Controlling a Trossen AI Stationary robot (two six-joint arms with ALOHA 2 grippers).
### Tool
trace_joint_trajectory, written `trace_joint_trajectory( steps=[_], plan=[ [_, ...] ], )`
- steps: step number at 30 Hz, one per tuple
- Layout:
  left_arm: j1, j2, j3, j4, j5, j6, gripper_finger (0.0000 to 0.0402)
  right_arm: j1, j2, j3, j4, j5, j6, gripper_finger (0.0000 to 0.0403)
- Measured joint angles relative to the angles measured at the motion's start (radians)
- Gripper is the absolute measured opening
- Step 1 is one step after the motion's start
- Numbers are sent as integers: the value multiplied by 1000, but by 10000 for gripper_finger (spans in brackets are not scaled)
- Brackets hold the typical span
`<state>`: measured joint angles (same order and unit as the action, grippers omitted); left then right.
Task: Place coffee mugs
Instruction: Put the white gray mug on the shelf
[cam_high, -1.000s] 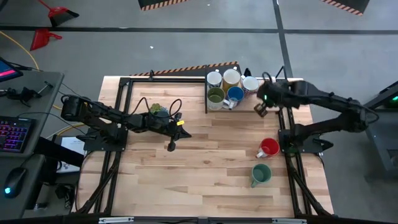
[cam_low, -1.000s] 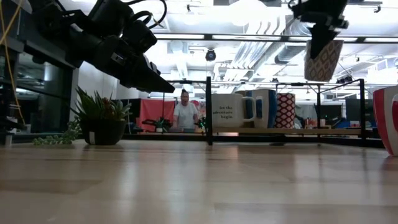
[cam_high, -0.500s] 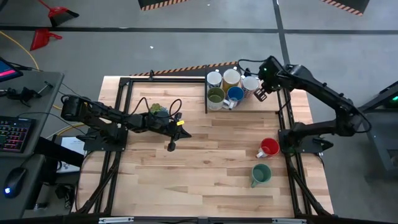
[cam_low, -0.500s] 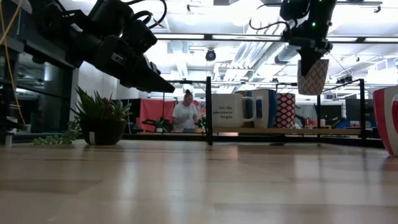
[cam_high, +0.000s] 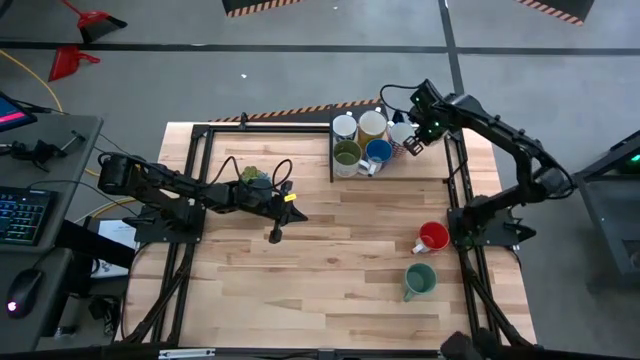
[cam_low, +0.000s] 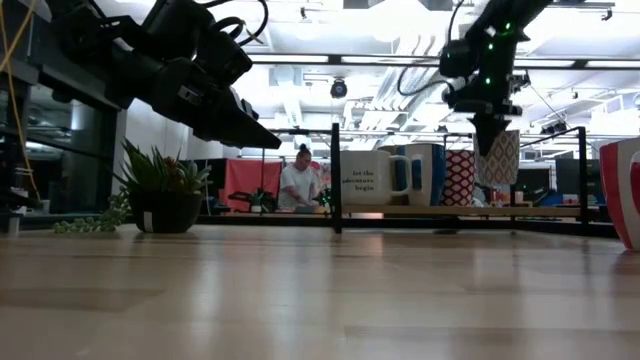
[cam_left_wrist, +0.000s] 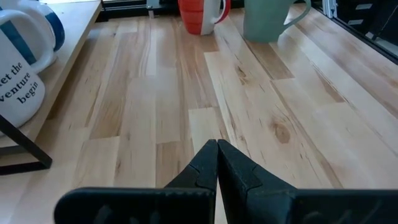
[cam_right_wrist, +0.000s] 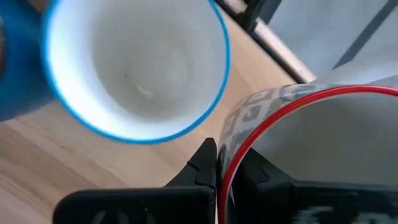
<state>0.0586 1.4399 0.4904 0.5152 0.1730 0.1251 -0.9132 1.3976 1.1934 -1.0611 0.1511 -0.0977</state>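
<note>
While held by right tool (cam_right_wrist: 216, 163), patterned mug (cam_right_wrist: 323, 137) empty

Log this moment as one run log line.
right gripper: shut on patterned mug, above shelf | left gripper: shut, mid-table | red mug, green mug: on table

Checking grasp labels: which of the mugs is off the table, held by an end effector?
The grey-and-white patterned mug, pinched at its rim by the right end effector above the rack; the rest all stand on surfaces.

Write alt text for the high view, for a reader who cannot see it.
Seen from above, the right gripper holds a patterned mug over the back of a wooden table, beside a rack of mugs. The left gripper waits shut at mid-table; a red mug and a green mug sit at right.
</note>
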Motion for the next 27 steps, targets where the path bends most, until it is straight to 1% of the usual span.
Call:
trace_joint_trajectory(
  steps=[2,7,10,13,20,24,27],
  plan=[
    [0,0,0,0,0,6,0,-27,27,0,5,-29,-13,0],
    [0,0,0,1,0,10,0,-81,76,0,42,-62,-42,0],
    [0,0,0,2,0,10,0,-115,102,0,42,-108,-58,0],
    [0,0,0,2,0,7,0,-136,122,0,42,-127,-65,0],
    [0,0,0,2,0,8,0,-143,130,0,52,-161,-95,0],
    [0,0,0,2,0,8,0,-143,130,0,58,-213,-105,0],
    [0,0,0,2,0,-1,0,-143,130,0,58,-208,-105,0]
  ],
)
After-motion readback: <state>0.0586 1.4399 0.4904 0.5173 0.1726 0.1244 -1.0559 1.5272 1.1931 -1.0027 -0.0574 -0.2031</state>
